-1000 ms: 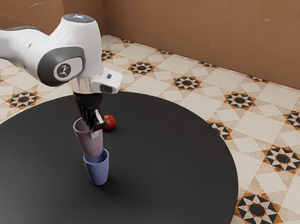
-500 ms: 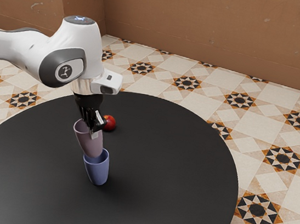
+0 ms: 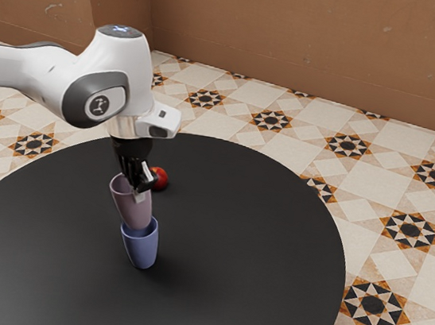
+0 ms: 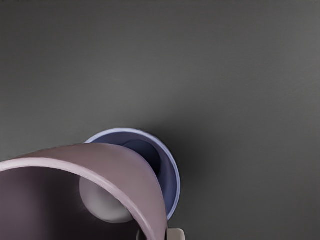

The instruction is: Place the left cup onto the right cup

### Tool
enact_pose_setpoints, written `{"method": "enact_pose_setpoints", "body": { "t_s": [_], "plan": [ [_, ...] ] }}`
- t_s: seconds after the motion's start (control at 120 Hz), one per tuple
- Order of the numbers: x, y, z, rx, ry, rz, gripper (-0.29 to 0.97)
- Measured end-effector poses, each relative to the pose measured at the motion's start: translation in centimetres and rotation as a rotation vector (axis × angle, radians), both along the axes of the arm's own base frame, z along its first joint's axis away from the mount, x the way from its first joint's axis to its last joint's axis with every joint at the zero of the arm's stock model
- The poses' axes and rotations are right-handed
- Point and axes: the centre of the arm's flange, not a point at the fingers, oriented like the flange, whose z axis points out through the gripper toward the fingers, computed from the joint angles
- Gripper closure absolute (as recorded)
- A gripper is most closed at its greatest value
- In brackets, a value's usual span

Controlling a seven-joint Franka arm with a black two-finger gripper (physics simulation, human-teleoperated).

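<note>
Change since a second ago: arm and gripper (image 3: pixel 139 181) have shifted slightly toward the exterior view's right, and the mauve cup (image 3: pixel 133 206) leans less than it did.

- Gripper: black fingers pinched on the mauve cup's rim wall, one inside and one outside.
- Mauve cup: tilted, rim toward the exterior view's left, base set in the mouth of the blue cup (image 3: pixel 140 247). In the wrist view its pale base (image 4: pixel 115 170) lies inside the blue rim (image 4: pixel 172 172), off to one side.
- Blue cup: upright on the round black table (image 3: pixel 255 240).
- Small red fruit (image 3: pixel 158 177): on the table behind the cups, apart from both.

Step in hand, by judgement: seating, with the nesting begun but not finished. The next move calls for righting the mauve cup over the blue one, easing it down, then letting go without tipping the stack.
</note>
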Motion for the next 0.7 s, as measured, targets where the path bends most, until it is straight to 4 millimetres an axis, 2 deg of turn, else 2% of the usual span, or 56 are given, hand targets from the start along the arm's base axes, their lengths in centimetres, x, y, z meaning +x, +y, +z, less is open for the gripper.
{"method": "enact_pose_setpoints", "body": {
  "t_s": [0.7],
  "plan": [
    [0.6,-0.4,-2.3,0.007,0.030,-0.001,0.79]
  ]
}}
